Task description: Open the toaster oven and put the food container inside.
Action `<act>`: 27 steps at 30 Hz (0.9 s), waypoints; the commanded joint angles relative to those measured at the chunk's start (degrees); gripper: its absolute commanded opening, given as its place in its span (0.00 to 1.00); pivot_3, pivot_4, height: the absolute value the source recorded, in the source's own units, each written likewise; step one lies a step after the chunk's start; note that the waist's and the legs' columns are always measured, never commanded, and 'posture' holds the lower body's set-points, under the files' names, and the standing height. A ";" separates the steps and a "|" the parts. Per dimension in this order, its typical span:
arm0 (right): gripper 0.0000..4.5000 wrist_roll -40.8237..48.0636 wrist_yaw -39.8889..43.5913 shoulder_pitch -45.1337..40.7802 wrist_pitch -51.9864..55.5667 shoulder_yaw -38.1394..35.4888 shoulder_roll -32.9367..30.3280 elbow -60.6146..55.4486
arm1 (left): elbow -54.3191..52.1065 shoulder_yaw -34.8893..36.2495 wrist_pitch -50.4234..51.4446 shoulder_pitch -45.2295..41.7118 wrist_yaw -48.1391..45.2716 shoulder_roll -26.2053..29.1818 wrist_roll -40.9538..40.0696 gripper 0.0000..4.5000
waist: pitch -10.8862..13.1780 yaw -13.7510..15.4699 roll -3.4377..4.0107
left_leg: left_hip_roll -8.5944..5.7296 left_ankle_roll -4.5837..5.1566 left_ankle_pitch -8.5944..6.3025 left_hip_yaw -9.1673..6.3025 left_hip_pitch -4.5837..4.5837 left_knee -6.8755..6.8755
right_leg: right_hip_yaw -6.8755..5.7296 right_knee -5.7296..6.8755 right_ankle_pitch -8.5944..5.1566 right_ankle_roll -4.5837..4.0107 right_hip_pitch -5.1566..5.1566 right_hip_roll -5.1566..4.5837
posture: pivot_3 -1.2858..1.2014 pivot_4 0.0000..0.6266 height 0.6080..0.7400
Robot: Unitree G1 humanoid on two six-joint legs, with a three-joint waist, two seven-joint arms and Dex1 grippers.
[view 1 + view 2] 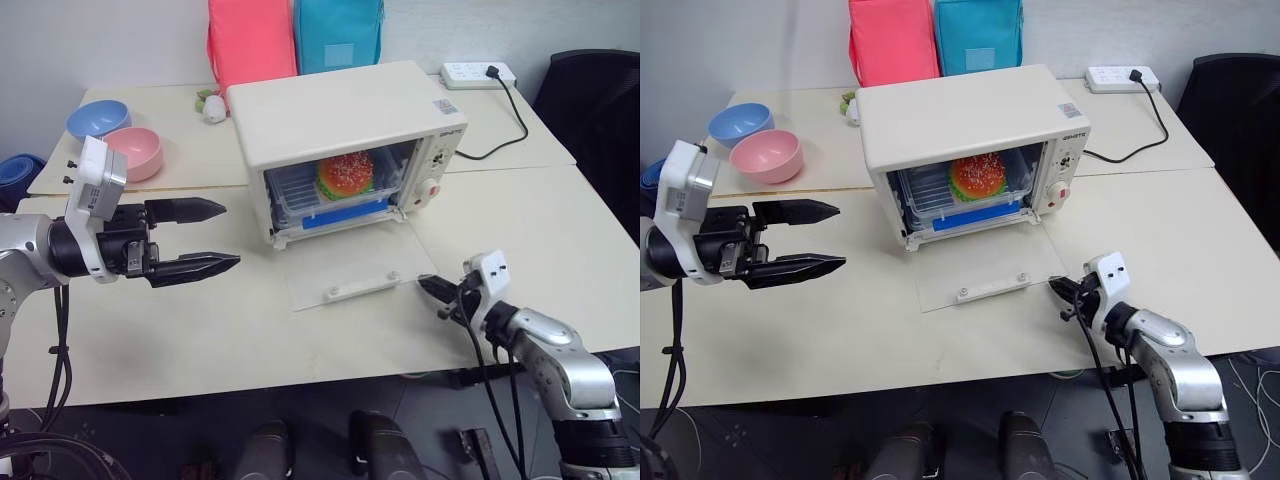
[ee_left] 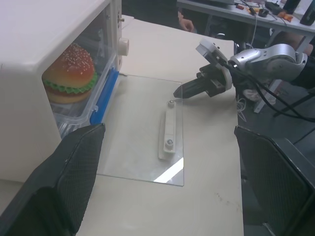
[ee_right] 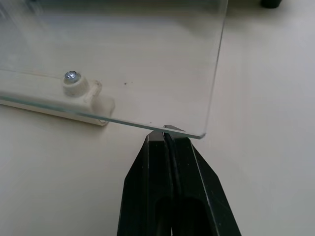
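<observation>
Right pincer (image 1: 432, 288) sits farther from the camera than the left, fingers pressed together with nothing between them, tips right at the outer corner of the glass door (image 3: 123, 64), low over the tabletop (image 1: 520, 230). Whether they actually touch the glass edge I can't tell, but it's super close.

Biggest thing first though: the toaster oven (image 1: 340, 115) stands in the middle of the tabletop, door dropped fully open and lying flat, white bar handle (image 2: 170, 129) facing down. Inside the cavity you can see the food container (image 1: 335, 195), clear box with a blue clip along the front and the toy burger (image 2: 69, 73) in it. So by my read the job looks basically done: oven open, box in.

Left pincer (image 1: 205, 237) hangs off to the oven's left, fingers spread wide, holding nothing, pointing toward the open front but well apart from the container. The right one is further still from the box, with the whole door lying between them.

If anything's left, I'd guess it's just backing both arms away cleanly. Right one should lift clear rather than drag, so it doesn't catch that glass corner and jerk the door or shift the oven.
</observation>
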 commanded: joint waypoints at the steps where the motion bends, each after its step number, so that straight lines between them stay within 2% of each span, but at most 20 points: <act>1: 0.00 3.86 2.02 -1.98 1.59 -1.99 -1.69 -5.39 | -0.26 -0.04 -1.47 -0.45 -0.10 -0.23 0.32 0.99 | 0.00 -0.02 0.00 | 0.00 -0.01 0.01 0.00 0.00 -0.01 | 0.00 0.01 0.00 0.00 0.00 0.00 | 0.52 0.24 1.00; 7: 0.00 13.05 -0.49 -13.55 8.68 -9.59 -4.02 -6.24 | 2.09 -1.08 -2.76 -0.77 -0.44 -0.59 1.84 0.99 | 0.01 -0.17 0.01 | 0.05 -0.04 0.07 0.05 0.04 0.00 | -0.01 0.05 0.01 0.02 -0.01 0.01 | 0.52 0.24 1.00; 12: 0.00 15.30 5.35 -14.96 11.92 -13.42 -13.04 -3.63 | 3.52 -1.13 -3.71 -0.26 -1.39 -0.01 3.01 0.99 | 0.00 0.46 0.00 | 0.06 -0.04 -0.03 -0.12 -0.02 -0.06 | -0.18 -0.05 -0.03 -0.06 0.00 -0.01 | 0.52 0.24 1.00; 15: 0.15 17.41 15.05 -11.88 13.79 -17.00 -22.42 -1.32 | 4.79 -0.17 -4.24 0.54 -2.75 1.18 4.01 1.00 | 0.00 0.33 0.01 | -0.01 0.01 -0.06 -0.02 -0.11 -0.05 | -0.13 -0.07 -0.02 -0.04 0.00 -0.07 | 0.52 0.24 1.00; 19: 0.45 20.69 24.75 -10.25 16.13 -21.31 -31.09 3.43 | 6.27 1.52 -5.17 2.00 -4.96 3.28 5.16 1.00 | 0.03 0.00 0.05 | -0.03 0.33 -0.25 0.10 -0.23 0.01 | -0.10 -0.21 0.02 0.04 -0.01 -0.10 | 0.52 0.24 1.00; 24: 0.80 20.72 33.75 -9.12 15.18 -23.45 -37.41 7.87 | 7.30 4.29 -5.18 4.38 -7.96 5.90 5.28 1.00 | 0.03 -0.34 0.05 | 0.10 0.43 -0.35 0.29 -0.15 -0.03 | -0.10 -0.53 0.04 0.08 0.00 -0.06 | 0.52 0.24 1.00; 27: 1.00 17.92 32.59 -11.14 11.02 -22.18 -36.92 9.54 | 7.12 5.29 -4.82 4.80 -8.43 6.47 4.86 1.00 | 0.03 -0.33 0.05 | 0.19 0.38 -0.35 0.43 -0.07 -0.01 | -0.10 -0.51 0.05 0.09 0.00 -0.06 | 0.52 0.24 1.00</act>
